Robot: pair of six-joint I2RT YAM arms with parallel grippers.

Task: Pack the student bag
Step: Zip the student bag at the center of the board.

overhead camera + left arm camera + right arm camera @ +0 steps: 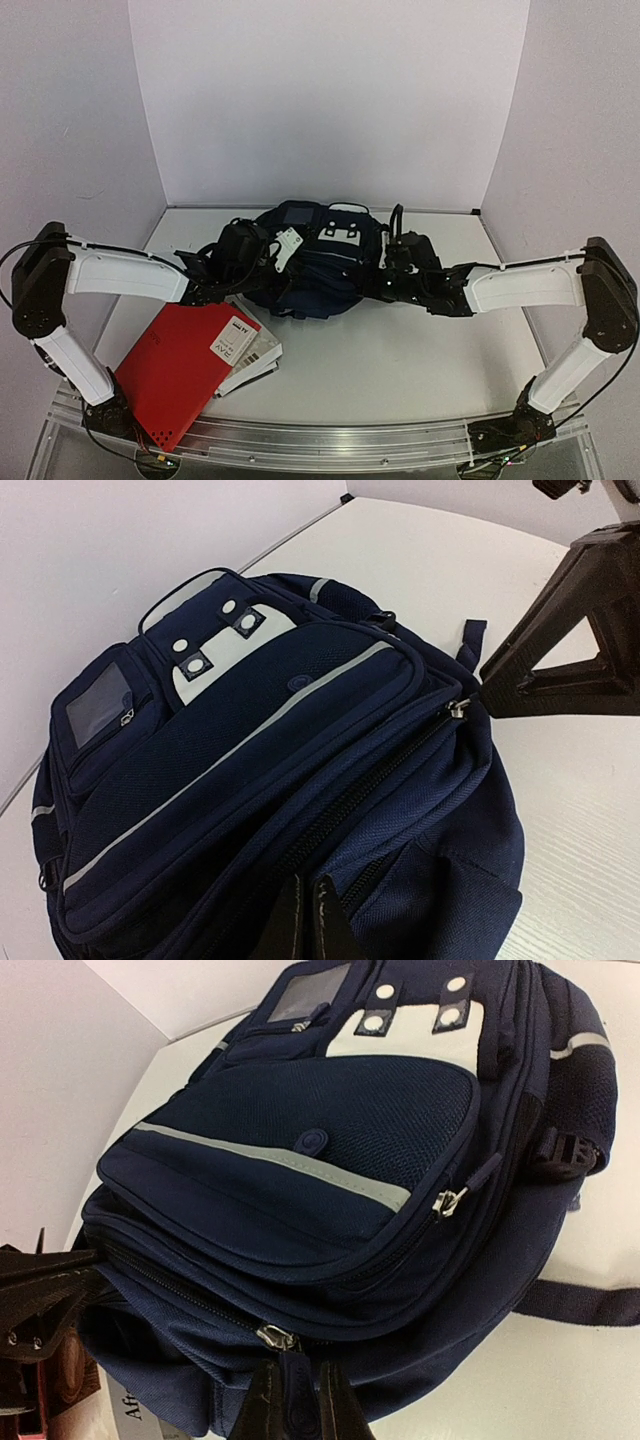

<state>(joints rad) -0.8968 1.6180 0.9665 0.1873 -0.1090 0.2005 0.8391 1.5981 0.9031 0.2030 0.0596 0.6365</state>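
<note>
Sitting on the desk (420, 350) near the back is one student bag (310, 272). Two tools grip it: left tool (312, 915) pinched shut on its cloth, right tool (292, 1405) pinching one zip pull (291, 1378). One red book (172, 372) lies nearby.

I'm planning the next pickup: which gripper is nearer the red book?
Left. The left gripper is at the student bag's left edge, beside the red book; the right gripper is at the bag's opposite side.

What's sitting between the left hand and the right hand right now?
The student bag fills the whole stretch, best seen in the top view. The wrist views show the left hand and the right hand each shut on part of it.
</note>
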